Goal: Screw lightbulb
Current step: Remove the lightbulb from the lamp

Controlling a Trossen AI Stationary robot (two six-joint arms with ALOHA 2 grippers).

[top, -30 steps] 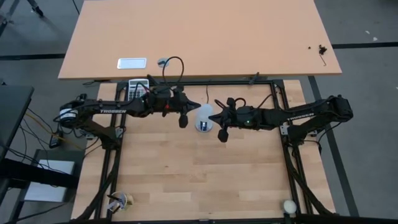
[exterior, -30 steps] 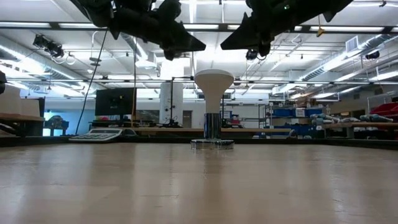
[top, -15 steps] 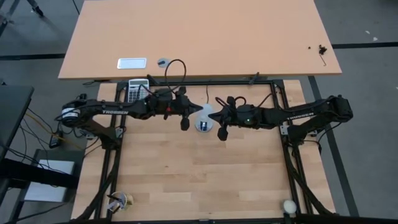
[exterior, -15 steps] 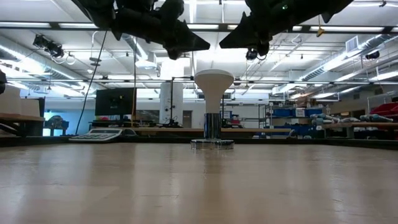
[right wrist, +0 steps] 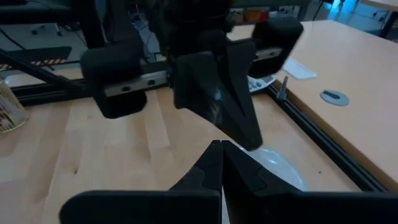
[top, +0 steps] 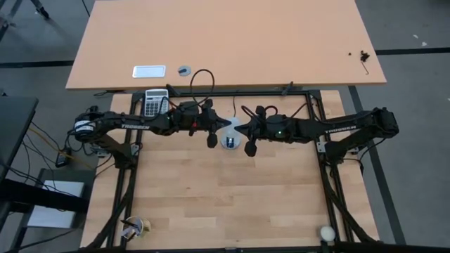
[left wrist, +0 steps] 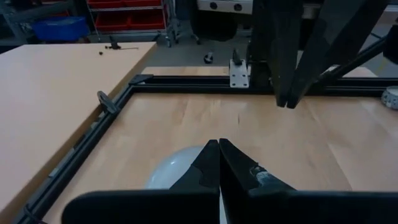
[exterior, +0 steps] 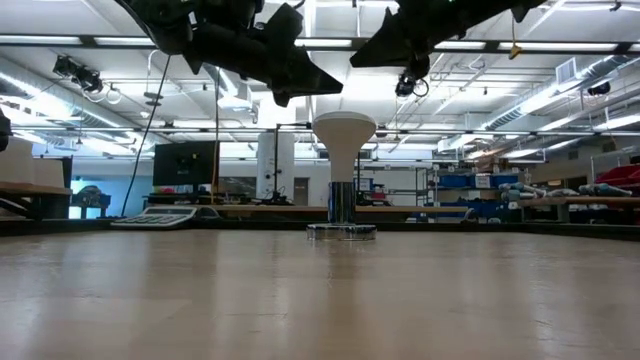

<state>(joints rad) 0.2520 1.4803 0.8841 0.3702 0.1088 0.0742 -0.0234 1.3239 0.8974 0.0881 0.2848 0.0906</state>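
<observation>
The white lightbulb (exterior: 344, 132) stands upright, dome up, its narrow base in the silver disc socket (exterior: 341, 231) at the middle of the table's far part. It also shows in the high view (top: 231, 127). My left gripper (exterior: 338, 88) is shut and empty, its tip just above and left of the dome. In the left wrist view the dome (left wrist: 177, 171) lies below the shut fingertips (left wrist: 219, 146). My right gripper (exterior: 353, 62) is shut and empty, higher up and right of the dome. The right wrist view shows the dome (right wrist: 280, 165) beyond its tip (right wrist: 221, 147).
A calculator (top: 155, 100) lies at the far left by the black frame rail (top: 281, 91). A cream ball (top: 327, 232) sits at the near right corner and a small cup (top: 138, 226) at the near left. A second table (top: 225, 42) stands beyond.
My left gripper has moved toward the table's right edge and slightly down, closer to the bulb's dome. My right gripper has risen a little. The bulb has stayed still.
</observation>
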